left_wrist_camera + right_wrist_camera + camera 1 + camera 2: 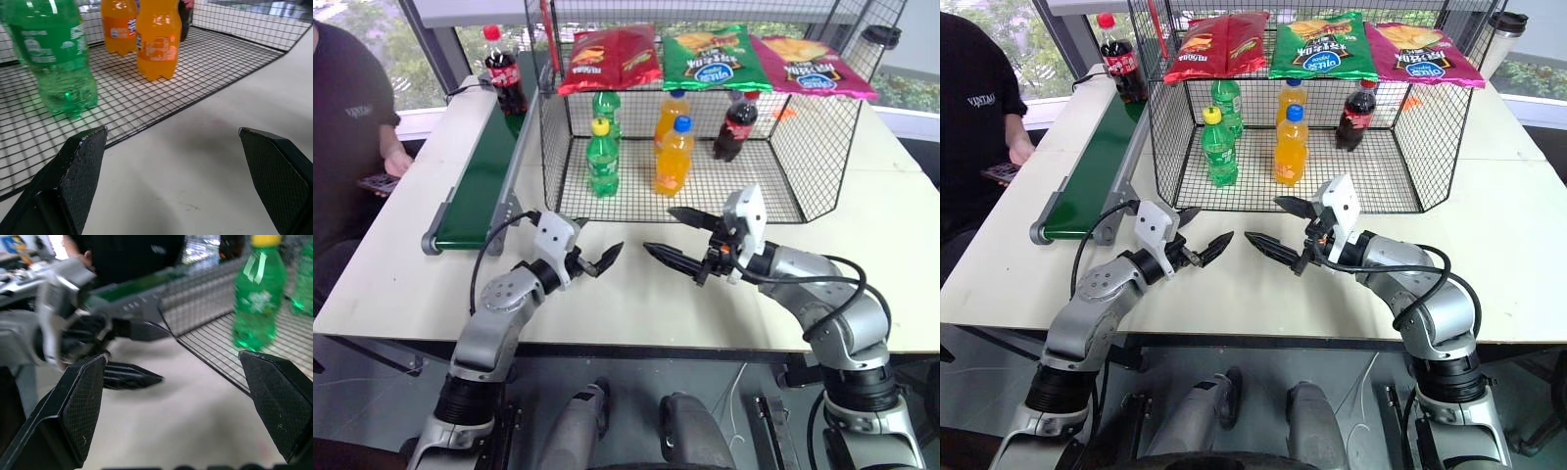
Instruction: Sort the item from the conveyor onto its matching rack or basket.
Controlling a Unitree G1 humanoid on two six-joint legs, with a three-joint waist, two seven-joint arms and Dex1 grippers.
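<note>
A wide pale table (862, 211) carries everything. On its left side lies the conveyor (475, 186), a long dark-green belt in a grey frame, running from the near left toward the far edge. At the far end of the belt stands the cola bottle (503, 72), upright, red cap up, just beside the cage's far left corner. A person in a dark shirt (347, 117) sits to the left of the table with a hand (397, 162) near its edge.

The black wire cage (818, 137) takes up the middle and right of the table beside the belt. Its sloped top shelf holds three snack bags side by side: a red bag (612, 57), a green bag (710, 57) and a pink bag (808, 64). On the wire floor stand two green soda bottles (601, 157) at the left, two orange soda bottles (674, 155) in the middle, and a second cola bottle (736, 125) toward the back right, all upright and apart from one another.

In front of the cage both arms are raised over bare tabletop. The left gripper (590, 254) points toward the right with its fingers spread apart and nothing between them. The right gripper (680, 238) points toward the left, fingers (83, 406) likewise wide apart and empty. The two sets of fingertips face each other near the middle, close but not touching, well away from the cola bottle on the belt.
</note>
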